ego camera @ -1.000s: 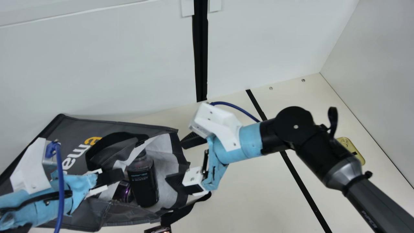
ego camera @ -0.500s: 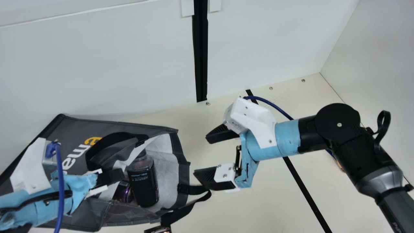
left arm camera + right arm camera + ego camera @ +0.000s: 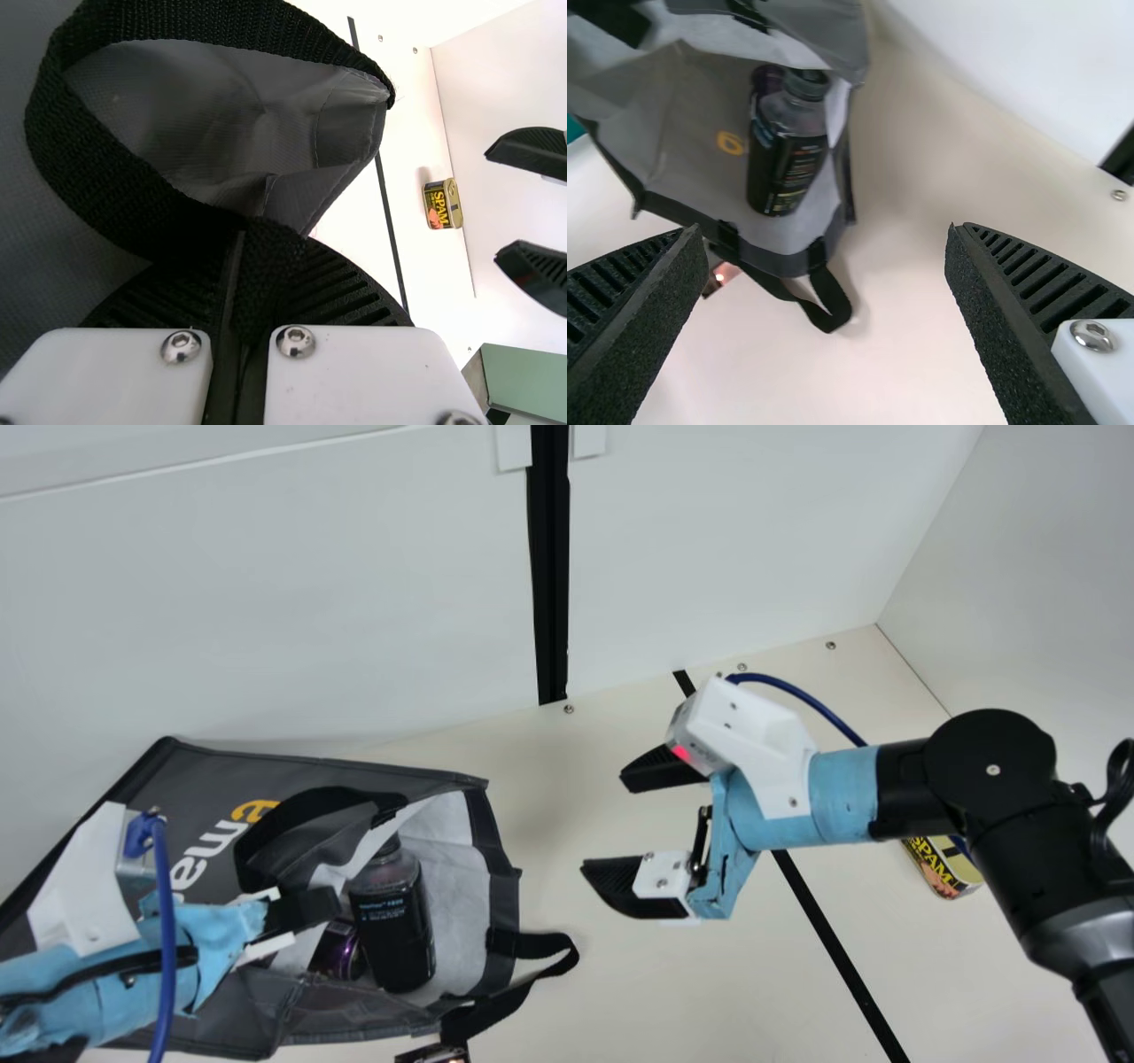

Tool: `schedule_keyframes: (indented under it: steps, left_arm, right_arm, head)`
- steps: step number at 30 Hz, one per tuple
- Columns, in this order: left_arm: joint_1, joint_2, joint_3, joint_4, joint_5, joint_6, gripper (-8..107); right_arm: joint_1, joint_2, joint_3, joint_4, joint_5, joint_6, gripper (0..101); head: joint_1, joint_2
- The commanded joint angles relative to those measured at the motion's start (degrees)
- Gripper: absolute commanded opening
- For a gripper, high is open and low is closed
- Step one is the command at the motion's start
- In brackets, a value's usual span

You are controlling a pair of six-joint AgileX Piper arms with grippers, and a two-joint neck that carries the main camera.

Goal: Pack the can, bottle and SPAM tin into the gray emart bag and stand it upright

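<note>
In the main view the gray emart bag (image 3: 310, 771) lies on its side, its mouth facing right. Inside it are the black-labelled bottle (image 3: 392, 930) and, beside that, the purple can (image 3: 337, 950). My left gripper (image 3: 326, 906) is at the mouth's upper layer; the left wrist view has this gripper (image 3: 244, 257) shut on the black bag handle (image 3: 97, 168). To the right of the bag, my right gripper (image 3: 605, 821) stands open over the table, and the right wrist view has nothing between this gripper's fingers (image 3: 822, 235). The SPAM tin (image 3: 941, 868) sits at the far right, partly behind the right arm.
A second handle loop (image 3: 558, 957) sticks out from the bag's mouth onto the table (image 3: 709, 992). A small dark object (image 3: 434, 1054) lies at the main view's bottom edge. White walls rise behind and at the right. The left wrist view has a green box (image 3: 532, 381).
My right gripper has drawn back to the right, away from the bag's mouth, staying open. The tin's printed side has come into view by the arm. My left arm and the bag have kept still.
</note>
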Motion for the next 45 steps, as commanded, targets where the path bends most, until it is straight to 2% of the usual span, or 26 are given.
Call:
schedule_keyframes:
  steps: [1, 12, 23, 34, 45]
  left_arm:
    - [0.00, 0.00, 0.00, 0.00, 0.00, 0.00, -8]
    - [0.00, 0.00, 0.00, 0.00, 0.00, 0.00, -8]
    - [0.00, 0.00, 0.00, 0.00, 0.00, 0.00, -8]
    - [0.00, 0.00, 0.00, 0.00, 0.00, 0.00, -8]
    - [0.00, 0.00, 0.00, 0.00, 0.00, 0.00, -8]
  right_arm:
    - [-1.57, 0.02, -0.09, -0.50, -0.05, -0.35, 95]
    - [-11.08, 0.19, -2.63, -3.67, -0.05, 0.36, 95]
    - [-20.66, -0.99, -6.82, -9.76, -0.05, 4.30, 95]
    - [-27.09, -3.42, -10.64, -16.90, -0.05, 12.20, 95]
    - [-29.01, -5.88, -13.47, -25.12, -0.05, 22.66, 95]
  head:
    - [-1.30, -0.14]
    - [-1.30, -0.14]
    - [-1.30, -0.14]
    - [-1.30, -0.14]
    - [-1.30, -0.14]
